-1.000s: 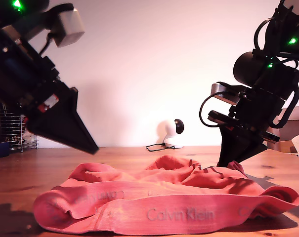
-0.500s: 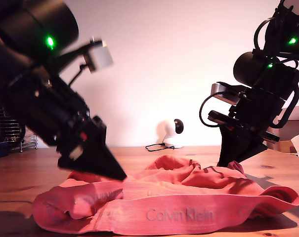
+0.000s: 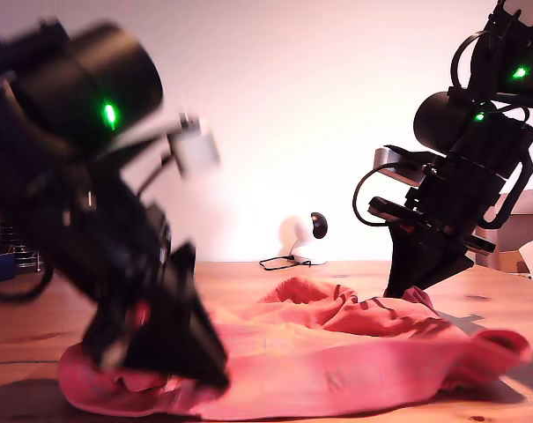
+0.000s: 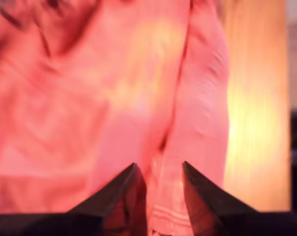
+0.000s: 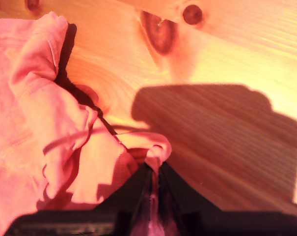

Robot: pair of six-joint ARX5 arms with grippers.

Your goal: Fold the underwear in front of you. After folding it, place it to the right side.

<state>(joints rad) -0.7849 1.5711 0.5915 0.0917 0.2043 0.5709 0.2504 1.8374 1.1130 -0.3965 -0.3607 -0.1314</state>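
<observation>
Underwear (image 3: 336, 366): soft, rumpled coral cloth, heaped low on the knotty wood bench (image 5: 227, 64). My first end effector (image 4: 159, 172) is angled steeply down at the exterior view's left, black wedge fingers slightly apart, straddling a fabric ridge. My second end effector (image 5: 153, 173) is pinched closed on a cloth edge.

My first gripper (image 3: 191, 370), blurred at the lower left of the exterior view, points steeply down, its jaws slightly parted against the underwear (image 3: 336, 352). My second gripper (image 3: 405, 291), at the right of the exterior view, angles downward with jaws pinched together on a fold of cloth.
</observation>
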